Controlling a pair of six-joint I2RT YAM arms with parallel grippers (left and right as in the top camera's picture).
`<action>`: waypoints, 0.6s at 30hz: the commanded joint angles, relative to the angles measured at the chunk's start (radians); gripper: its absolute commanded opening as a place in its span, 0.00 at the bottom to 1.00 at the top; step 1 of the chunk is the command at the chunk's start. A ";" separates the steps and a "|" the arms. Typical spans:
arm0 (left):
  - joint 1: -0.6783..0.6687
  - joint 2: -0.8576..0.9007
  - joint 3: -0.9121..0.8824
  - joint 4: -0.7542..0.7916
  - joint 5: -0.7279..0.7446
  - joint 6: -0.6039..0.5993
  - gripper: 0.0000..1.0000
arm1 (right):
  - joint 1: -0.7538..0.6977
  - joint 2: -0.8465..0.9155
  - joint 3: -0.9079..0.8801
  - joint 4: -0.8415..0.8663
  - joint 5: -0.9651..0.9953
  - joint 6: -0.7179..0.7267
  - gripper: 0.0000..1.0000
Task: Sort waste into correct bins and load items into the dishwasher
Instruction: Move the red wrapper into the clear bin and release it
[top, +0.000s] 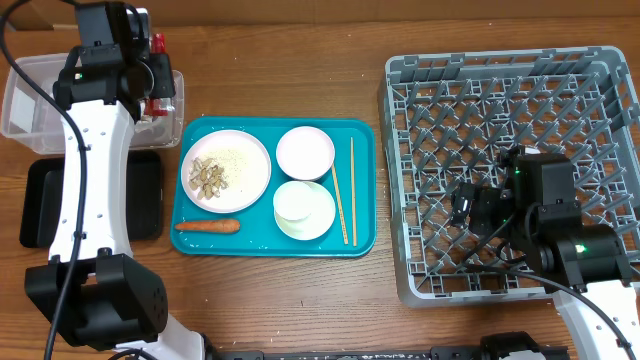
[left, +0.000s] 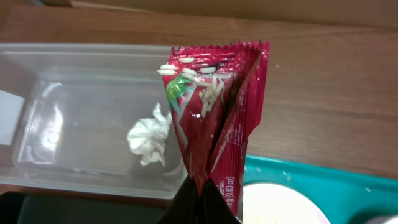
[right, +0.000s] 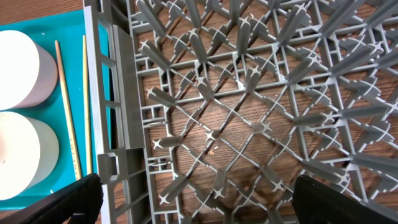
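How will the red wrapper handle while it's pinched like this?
Probably floppy and very light: the wrapper is thin creased film, folded where the left gripper pinches it. Rice grains stuck to it may shake off. Released, it may flutter rather than drop straight into the tub.

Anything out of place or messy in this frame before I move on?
Yes: white rice grains cling to the red wrapper that the left gripper holds at the clear tub, so food scraps ride along with it. The carrot lies loose on the teal tray, off the plate.
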 joint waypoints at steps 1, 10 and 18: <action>0.039 0.011 0.008 0.048 -0.048 -0.026 0.04 | -0.003 -0.002 0.026 0.005 0.013 -0.002 1.00; 0.164 0.135 0.008 0.183 -0.044 -0.062 0.10 | -0.003 -0.002 0.026 0.005 0.013 -0.002 1.00; 0.201 0.172 0.010 0.204 -0.037 -0.066 0.56 | -0.003 -0.002 0.026 0.005 0.013 -0.002 1.00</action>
